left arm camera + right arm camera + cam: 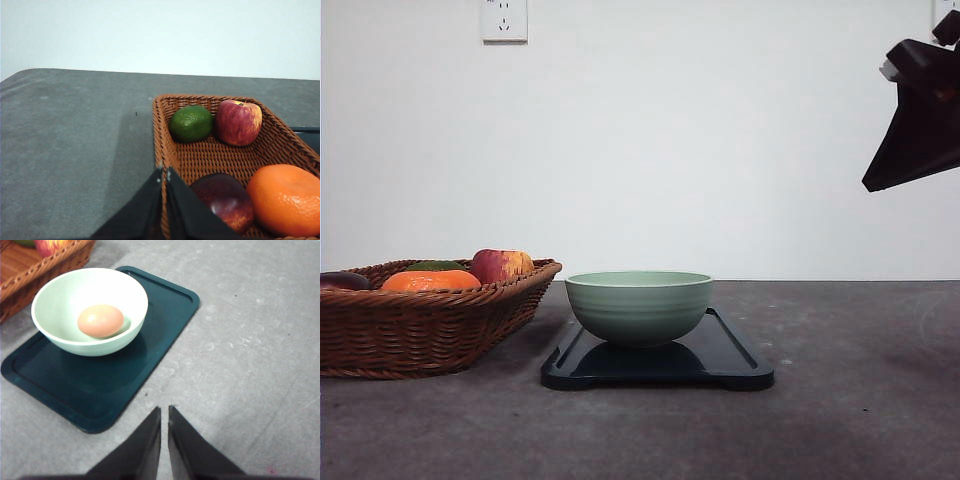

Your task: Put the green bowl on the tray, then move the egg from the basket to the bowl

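Resting in one green bowl (90,310) on one tray (165,315), one egg (100,320); both jaws pressed together.

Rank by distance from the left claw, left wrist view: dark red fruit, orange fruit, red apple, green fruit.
Measured from the left claw:
1. Dark red fruit, right beside the fingertips, near end of the basket.
2. Orange fruit, same end, farther across.
3. Green fruit and red apple, far end; too close to call.

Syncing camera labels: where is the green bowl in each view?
Front view: green bowl at centre, on the tray, right of the basket.
Left wrist view: not in it.
Right wrist view: upper left, egg inside.
Shared landmark: the basket.
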